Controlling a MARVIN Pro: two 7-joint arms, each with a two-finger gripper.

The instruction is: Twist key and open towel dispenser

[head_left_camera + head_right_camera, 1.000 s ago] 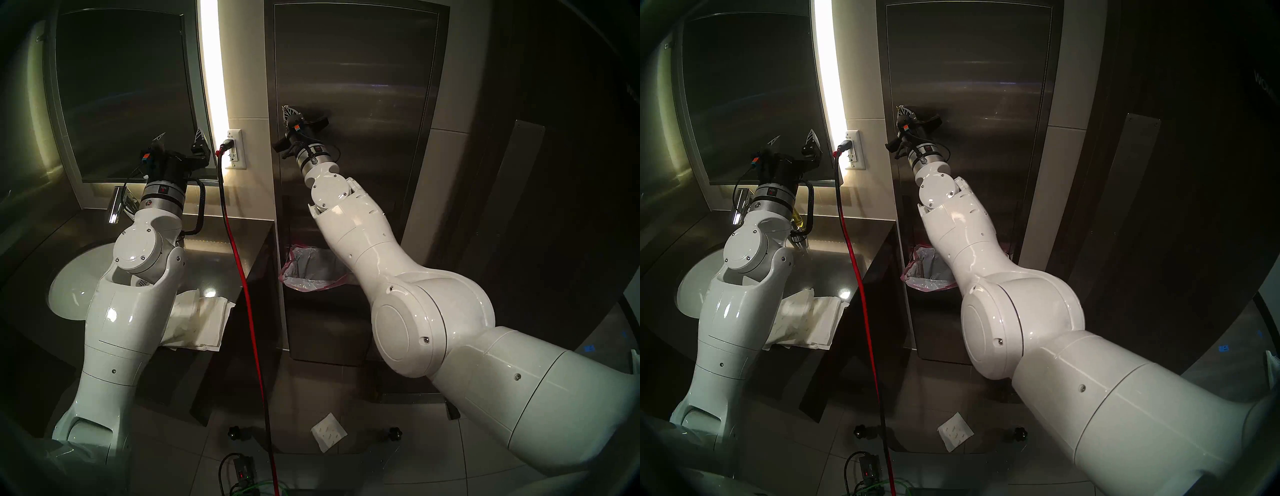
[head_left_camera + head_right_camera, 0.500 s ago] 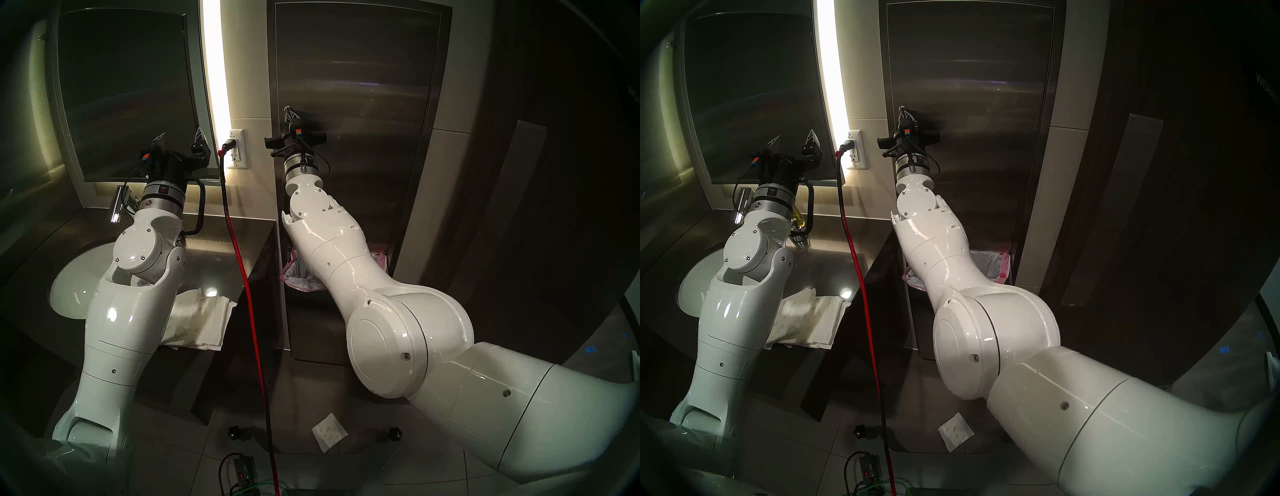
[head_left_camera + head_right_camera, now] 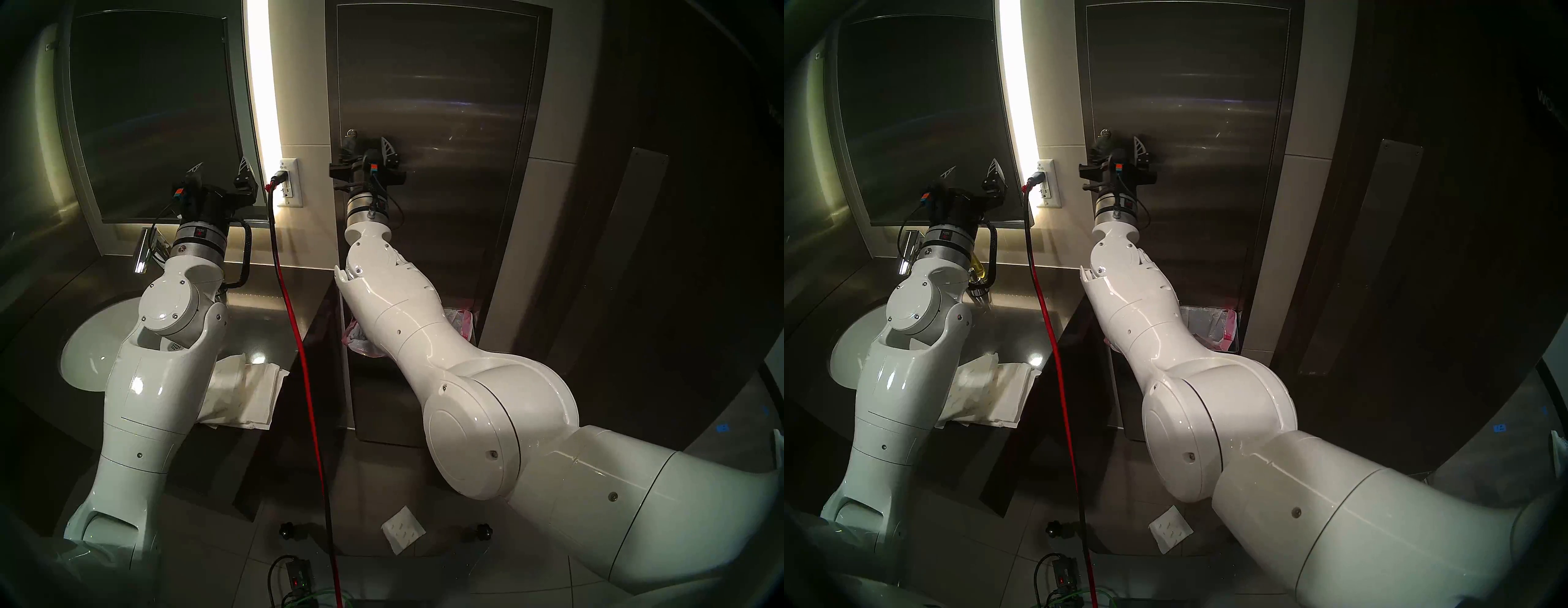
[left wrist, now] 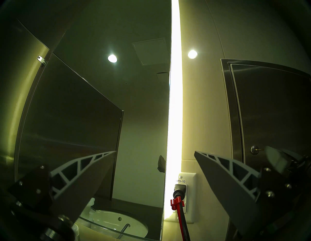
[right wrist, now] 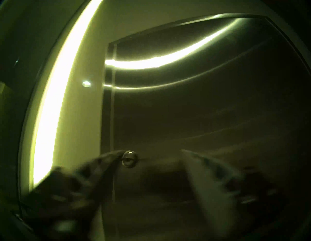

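The towel dispenser (image 3: pixel 445 106) is a tall brushed steel wall cabinet with its door flat and shut; it also shows in the other head view (image 3: pixel 1187 85) and both wrist views (image 4: pixel 269 109) (image 5: pixel 202 109). The key (image 3: pixel 351 133) (image 3: pixel 1106 132) (image 4: pixel 260 149) sticks out of the small round lock (image 5: pixel 129 158) near the door's left edge. My right gripper (image 3: pixel 367 146) (image 3: pixel 1120 146) (image 5: pixel 150 152) is open just below the lock, its left finger tip beside the key and holding nothing. My left gripper (image 3: pixel 220 165) (image 3: pixel 972 167) (image 4: pixel 155 152) is open and empty in front of the mirror.
A dark mirror (image 3: pixel 152 106) and bright light strip (image 3: pixel 263 85) are on the left. A red cable (image 3: pixel 305 361) hangs from the wall outlet (image 3: pixel 290 182). Paper towels (image 3: pixel 250 395) lie by the sink (image 3: pixel 89 352). A bin with a pink-edged bag (image 3: pixel 365 339) sits under my right arm.
My right gripper, shut around the key before, turned from tilted to level, then opened and dropped slightly below the lock. The key now shows free. The left arm has not moved.
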